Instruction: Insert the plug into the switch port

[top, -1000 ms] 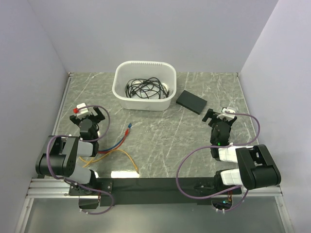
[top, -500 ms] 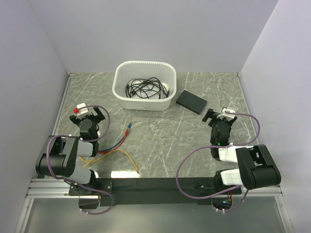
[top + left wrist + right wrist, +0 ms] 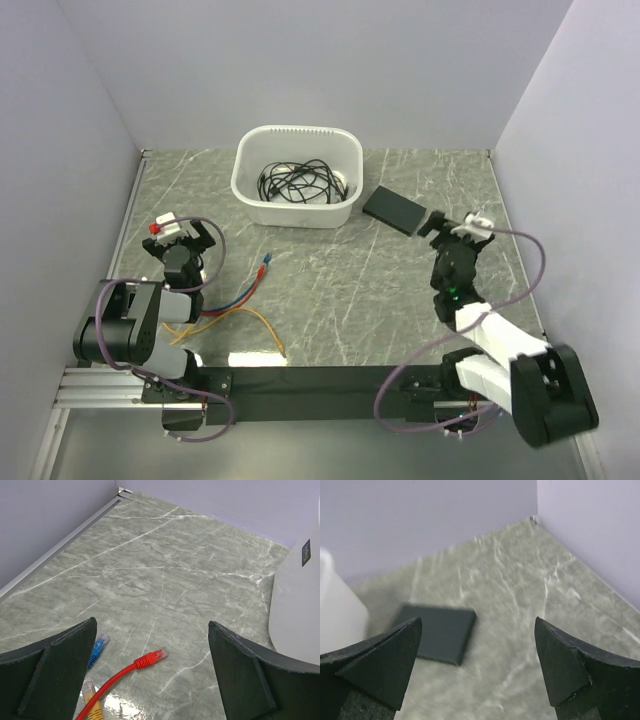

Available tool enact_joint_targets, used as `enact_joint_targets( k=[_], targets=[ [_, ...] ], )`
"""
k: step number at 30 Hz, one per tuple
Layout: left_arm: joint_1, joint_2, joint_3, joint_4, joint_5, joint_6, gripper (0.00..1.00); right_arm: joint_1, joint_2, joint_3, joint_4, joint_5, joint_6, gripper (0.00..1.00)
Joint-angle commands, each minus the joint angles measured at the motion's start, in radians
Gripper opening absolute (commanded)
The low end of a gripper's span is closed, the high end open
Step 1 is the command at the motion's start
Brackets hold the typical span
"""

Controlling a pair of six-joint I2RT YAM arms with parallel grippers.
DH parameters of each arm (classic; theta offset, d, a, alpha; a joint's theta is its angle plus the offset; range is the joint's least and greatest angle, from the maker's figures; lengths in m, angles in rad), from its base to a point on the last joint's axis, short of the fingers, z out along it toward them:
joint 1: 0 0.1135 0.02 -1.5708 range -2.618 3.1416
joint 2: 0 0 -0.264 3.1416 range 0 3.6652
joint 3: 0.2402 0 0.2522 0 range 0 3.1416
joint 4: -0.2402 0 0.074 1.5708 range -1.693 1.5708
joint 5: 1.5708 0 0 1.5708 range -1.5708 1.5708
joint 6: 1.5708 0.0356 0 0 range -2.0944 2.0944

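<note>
The red plug [image 3: 150,658] was found not inserted, well apart from the switch [image 3: 394,210]. The left gripper [image 3: 152,676] and the right gripper [image 3: 476,670] were spread wide, nothing grasped.

A small flat black box of a switch [image 3: 394,210] lies flat on the grey stone-look worktop [image 3: 350,290], far back on the right side, turned a little slantwise. The plugs lie well apart from it, over on the left side. There is a red plug [image 3: 150,658] with a clear tip on the end of a red cable [image 3: 112,680], a blue plug [image 3: 100,644] near it, and a yellow plug [image 3: 90,690] close to both. All three lie loose on the worktop with their tips pointing towards the back.
</note>
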State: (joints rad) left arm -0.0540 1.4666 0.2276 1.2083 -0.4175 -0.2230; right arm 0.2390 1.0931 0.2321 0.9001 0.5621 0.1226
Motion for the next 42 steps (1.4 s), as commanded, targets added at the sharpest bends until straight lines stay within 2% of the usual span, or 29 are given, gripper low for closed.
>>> enact_joint_targets(
  k=[1, 2, 3, 5, 7, 9, 10, 11, 12, 13, 14, 15, 20, 23, 27, 42],
  targets=[
    [-0.003, -0.019, -0.01, 0.063, -0.006, -0.004, 0.99, 0.006, -0.145, 0.185, -0.423, 0.096, 0.187, 1.0],
    [-0.006, -0.032, -0.011, 0.063, 0.003, 0.004, 0.99, 0.005, -0.154, 0.249, -0.47, 0.076, 0.208, 1.0],
    [-0.009, -0.047, -0.01, 0.053, 0.005, 0.026, 0.99, 0.003, -0.162, 0.274, -0.501, -0.012, 0.209, 1.0],
    [-0.043, -0.162, 0.08, -0.239, -0.128, -0.01, 0.99, 0.002, -0.156, 0.335, -0.535, -0.097, 0.207, 1.0],
    [-0.041, -0.227, 0.151, -0.398, -0.142, -0.064, 0.99, -0.003, -0.1, 0.395, -0.599, -0.154, 0.221, 1.0],
    [-0.041, -0.304, 0.165, -0.505, -0.095, -0.132, 0.99, -0.021, -0.032, 0.545, -0.7, -0.198, 0.277, 1.0],
    [-0.04, -0.339, 0.17, -0.524, -0.061, -0.141, 0.99, -0.03, 0.063, 0.606, -0.816, -0.217, 0.288, 1.0],
    [-0.04, -0.351, 0.174, -0.57, -0.022, -0.163, 0.99, -0.047, 0.12, 0.751, -0.962, -0.241, 0.308, 1.0],
    [-0.04, -0.357, 0.183, -0.598, -0.014, -0.182, 0.99, -0.047, 0.179, 0.829, -1.033, -0.241, 0.316, 1.0],
    [-0.038, -0.361, 0.211, -0.625, -0.009, -0.197, 0.99, -0.062, 0.306, 0.902, -1.094, -0.278, 0.322, 0.99],
    [-0.035, -0.355, 0.225, -0.677, -0.001, -0.209, 0.99, -0.075, 0.365, 1.031, -1.143, -0.319, 0.321, 0.97],
    [-0.033, -0.348, 0.237, -0.696, 0.018, -0.216, 0.99, -0.085, 0.42, 1.085, -1.18, -0.353, 0.324, 0.93],
    [-0.011, -0.316, 0.263, -0.716, 0.132, -0.231, 0.99, -0.153, 0.719, 1.294, -1.291, -0.52, 0.365, 0.88],
    [-0.001, -0.318, 0.257, -0.713, 0.148, -0.237, 0.97, -0.17, 0.809, 1.389, -1.339, -0.557, 0.374, 0.84],
    [0.014, -0.315, 0.254, -0.722, 0.141, -0.249, 0.97, -0.178, 0.904, 1.431, -1.35, -0.559, 0.38, 0.8],
    [0.032, -0.275, 0.271, -0.748, 0.175, -0.269, 0.93, -0.182, 1.2, 1.674, -1.474, -0.501, 0.379, 0.76]
  ],
)
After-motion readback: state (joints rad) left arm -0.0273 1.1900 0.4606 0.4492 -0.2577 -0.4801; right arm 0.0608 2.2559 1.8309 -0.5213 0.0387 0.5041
